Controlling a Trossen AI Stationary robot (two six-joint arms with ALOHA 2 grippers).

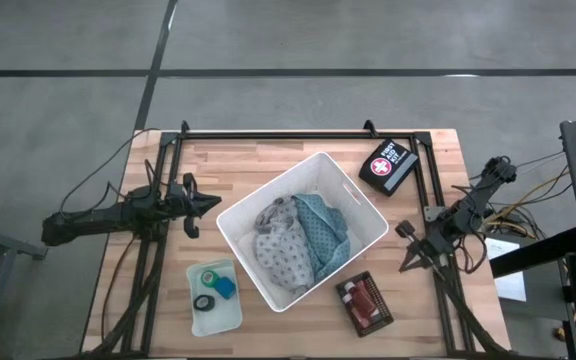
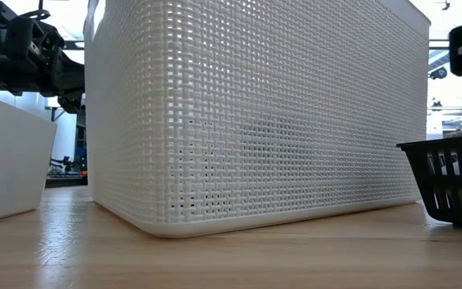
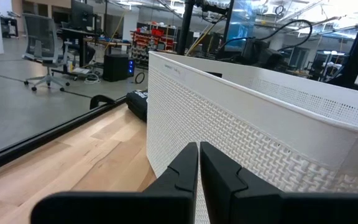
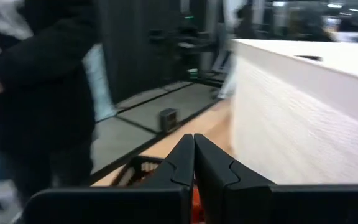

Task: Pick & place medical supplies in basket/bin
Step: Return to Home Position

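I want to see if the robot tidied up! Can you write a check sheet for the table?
Surface: wooden table.
Job's things: white bin mid-table, holding a blue gown and a patterned white gown.
Clutter: clear tray, black basket, first-aid case, all beside the bin.
Grippers: left gripper shut, left of the bin; right gripper shut, right of it; both empty.
Cables: wires hang off the table's right side.
Surroundings: grey floor; a person in dark clothes.

The left arm (image 1: 98,220) reaches low over the table's (image 1: 238,165) left edge, and the left gripper (image 1: 214,204) points inward with its fingers pressed together. The right arm (image 1: 468,205) slants in over the right edge, and the right gripper's (image 1: 408,264) fingers are likewise together.
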